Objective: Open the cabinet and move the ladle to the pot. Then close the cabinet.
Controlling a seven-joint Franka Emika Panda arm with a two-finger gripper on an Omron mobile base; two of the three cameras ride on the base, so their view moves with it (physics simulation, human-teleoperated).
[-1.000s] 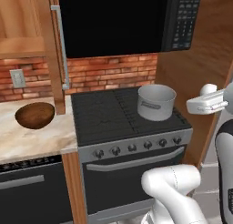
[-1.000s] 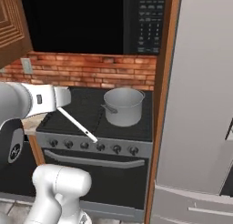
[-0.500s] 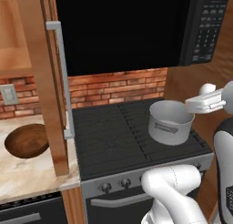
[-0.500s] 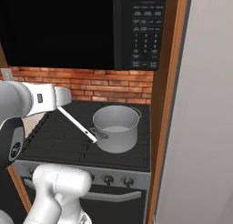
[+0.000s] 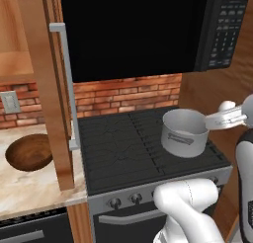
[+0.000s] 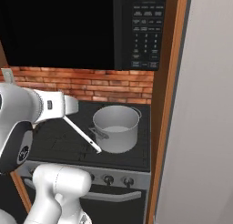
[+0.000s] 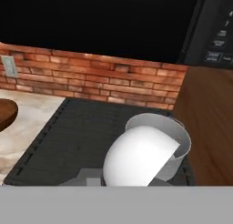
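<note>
The open cabinet door [image 5: 47, 89] stands edge-on over the surface [image 5: 29, 187], walling the wooden bowl [image 5: 28, 151] off from the stove top [image 5: 123, 148]; its bar handle [image 5: 66, 84] projects toward the stove side. The microwave [image 6: 91, 27] overhangs the stove, leaving an open band between its underside and the burners in front of the brick wall [image 5: 123, 91]. The pot [image 6: 116, 127] occupies the right side of the stove, close to the wooden side panel [image 6: 166, 104], while the left half of the stove top is unobstructed.
</note>
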